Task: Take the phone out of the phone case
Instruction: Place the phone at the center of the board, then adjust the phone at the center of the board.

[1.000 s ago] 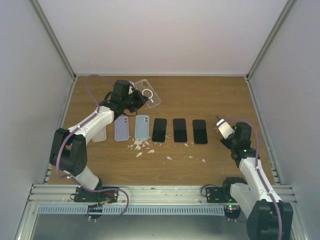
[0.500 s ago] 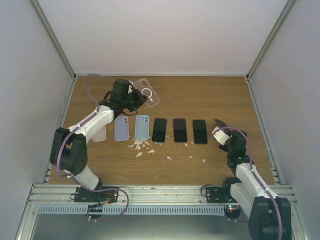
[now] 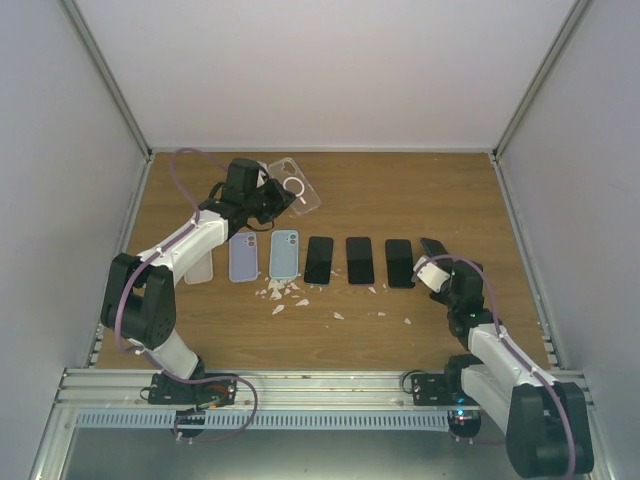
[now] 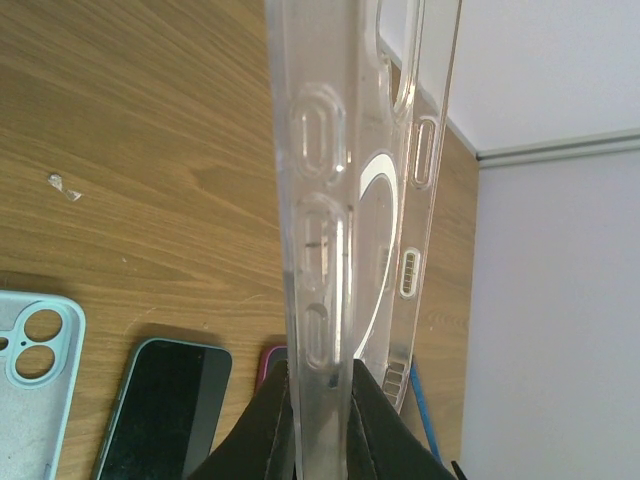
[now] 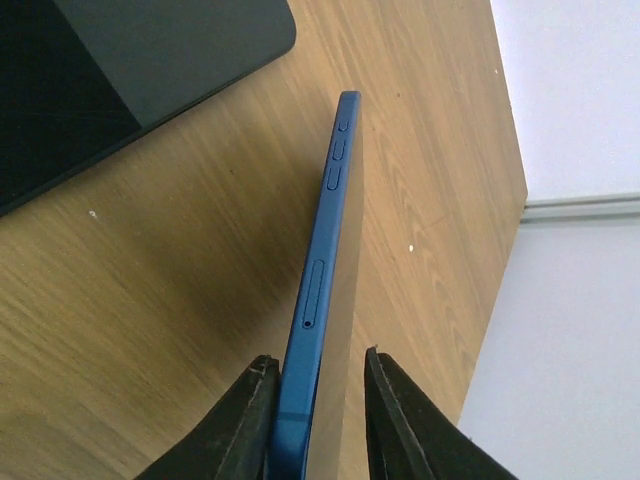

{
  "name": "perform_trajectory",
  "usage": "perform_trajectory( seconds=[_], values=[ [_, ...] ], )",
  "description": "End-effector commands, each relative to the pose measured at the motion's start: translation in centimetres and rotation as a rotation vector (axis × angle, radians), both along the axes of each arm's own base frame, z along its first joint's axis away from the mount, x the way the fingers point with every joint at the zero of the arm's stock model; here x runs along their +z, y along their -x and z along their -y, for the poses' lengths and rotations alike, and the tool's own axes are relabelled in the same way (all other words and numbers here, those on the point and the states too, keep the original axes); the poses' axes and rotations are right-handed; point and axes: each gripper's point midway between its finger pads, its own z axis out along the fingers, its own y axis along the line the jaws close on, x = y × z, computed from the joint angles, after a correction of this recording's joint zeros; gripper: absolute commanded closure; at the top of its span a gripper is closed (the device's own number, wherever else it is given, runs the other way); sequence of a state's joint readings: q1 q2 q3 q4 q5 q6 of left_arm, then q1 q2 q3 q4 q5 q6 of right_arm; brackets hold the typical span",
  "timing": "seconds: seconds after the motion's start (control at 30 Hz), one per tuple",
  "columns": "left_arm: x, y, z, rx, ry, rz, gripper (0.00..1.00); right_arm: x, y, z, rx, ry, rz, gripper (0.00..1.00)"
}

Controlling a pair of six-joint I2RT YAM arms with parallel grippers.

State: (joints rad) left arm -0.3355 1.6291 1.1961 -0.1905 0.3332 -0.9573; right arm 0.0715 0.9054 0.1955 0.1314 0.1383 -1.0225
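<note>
- The table [image 3: 420,190] carries a row of phones and cases [image 3: 320,258]; only the top view shows it whole.
- The clear case [image 4: 320,230], which looks light, bendy and slippery, is held empty above the back-left, its long side pinched in the left pincer [image 4: 320,395].
- The blue phone [image 5: 322,250], likely stiff, slick and breakable, sits edge-on within the right pincer [image 5: 315,385] at the row's right end. It is best held across its flat faces. Whether the grip is tight or loose, I cannot tell.

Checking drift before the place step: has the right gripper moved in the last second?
Yes. In the top view the right gripper has shifted left and toward the near edge of the table, ending close beside the rightmost black phone.
</note>
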Motion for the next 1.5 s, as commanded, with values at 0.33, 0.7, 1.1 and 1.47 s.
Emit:
perform_trajectory(
  seconds=[0.33, 0.7, 1.1, 1.47],
  values=[
    [1.9, -1.5, -0.1, 0.005, 0.012, 0.067, 1.0, -0.3, 1.1, -0.8, 0.023, -0.03, -0.056, 0.34],
    [2.8, -1.6, -0.3, -0.024, -0.005, 0.111, 1.0, 3.0, 0.9, -1.5, -0.027, -0.235, -0.182, 0.05],
    [3.5, -1.3, -0.4, -0.048, 0.001, 0.133, 1.0, 0.1, 1.2, 4.3, -0.044, -0.476, -0.618, 0.08],
    [3.3, -1.6, -0.4, -0.047, 0.009, 0.125, 1.0, -3.5, 0.2, 9.1, -0.029, -0.368, -0.69, 0.25]
  ],
)
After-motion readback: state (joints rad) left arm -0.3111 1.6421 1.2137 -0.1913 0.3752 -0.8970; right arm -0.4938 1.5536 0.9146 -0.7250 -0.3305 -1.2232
